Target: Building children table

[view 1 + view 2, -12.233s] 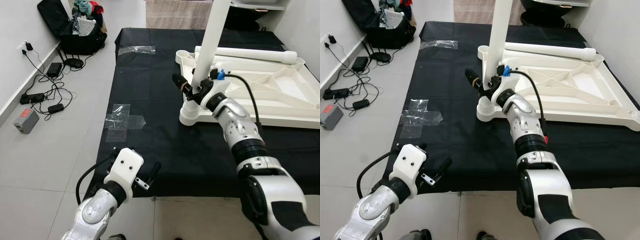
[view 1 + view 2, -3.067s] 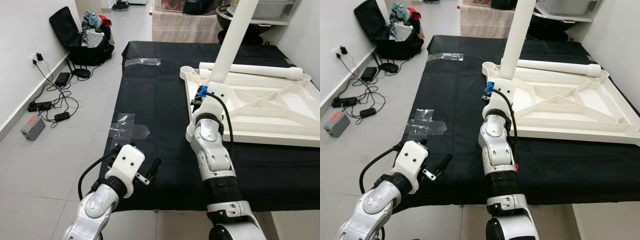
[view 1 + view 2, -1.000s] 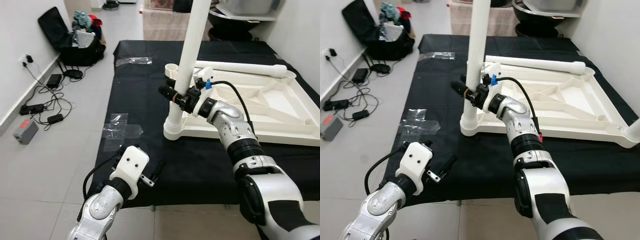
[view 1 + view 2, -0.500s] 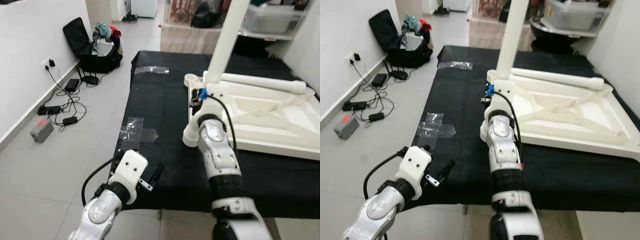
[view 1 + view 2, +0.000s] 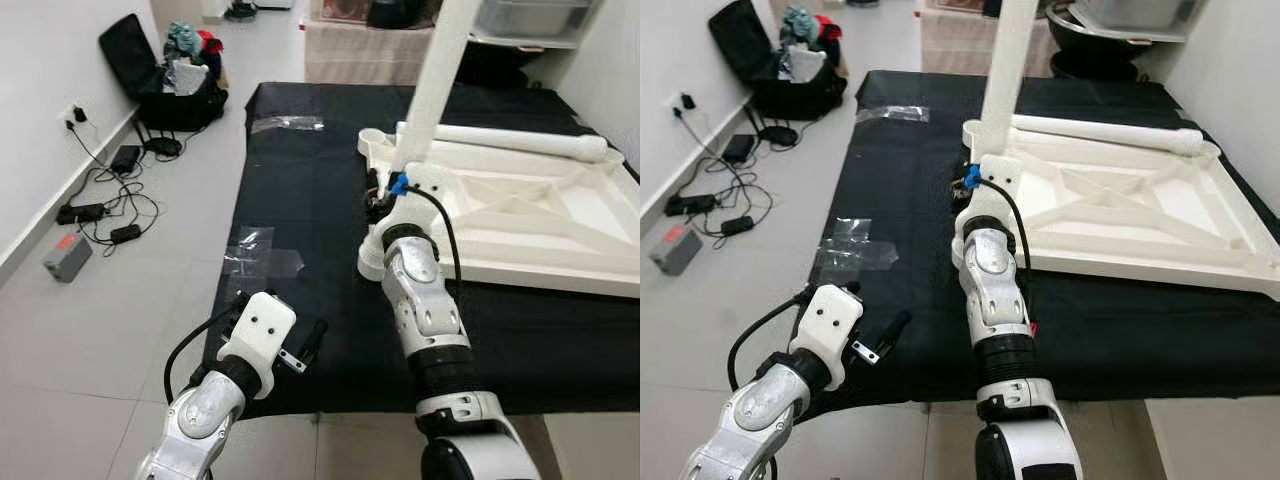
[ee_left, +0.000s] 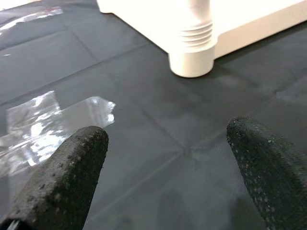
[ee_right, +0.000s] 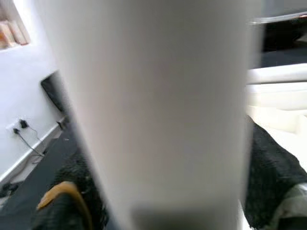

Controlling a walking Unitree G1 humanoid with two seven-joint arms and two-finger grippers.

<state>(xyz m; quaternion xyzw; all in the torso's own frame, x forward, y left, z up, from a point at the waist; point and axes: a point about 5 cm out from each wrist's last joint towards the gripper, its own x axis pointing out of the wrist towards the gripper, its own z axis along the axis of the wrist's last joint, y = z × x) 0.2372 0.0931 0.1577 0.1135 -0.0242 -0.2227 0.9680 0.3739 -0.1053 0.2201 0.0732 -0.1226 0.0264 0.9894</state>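
A white table top (image 5: pixel 520 215) lies upside down on the black cloth (image 5: pixel 300 200). One white table leg (image 5: pixel 432 70) stands upright in its near-left corner socket (image 6: pixel 194 43). My right gripper (image 5: pixel 377 196) is at the leg just above that socket. In the right wrist view the leg (image 7: pixel 153 105) sits between the black fingers (image 7: pixel 271 177), held on both sides. My left gripper (image 5: pixel 308 340) hangs low over the cloth's near edge, open (image 6: pixel 163 172), with nothing in it.
A second white leg (image 5: pixel 510 141) lies along the far rim of the table top. Clear tape pieces (image 5: pixel 265 255) stick to the cloth. On the floor at the left are a black bag (image 5: pixel 165 80), cables (image 5: pixel 100 205) and a grey box (image 5: pixel 62 255).
The head view has shifted. My right forearm has swung round the leg, from reaching in at the right to standing straight in front of it. The left arm has stayed in place.
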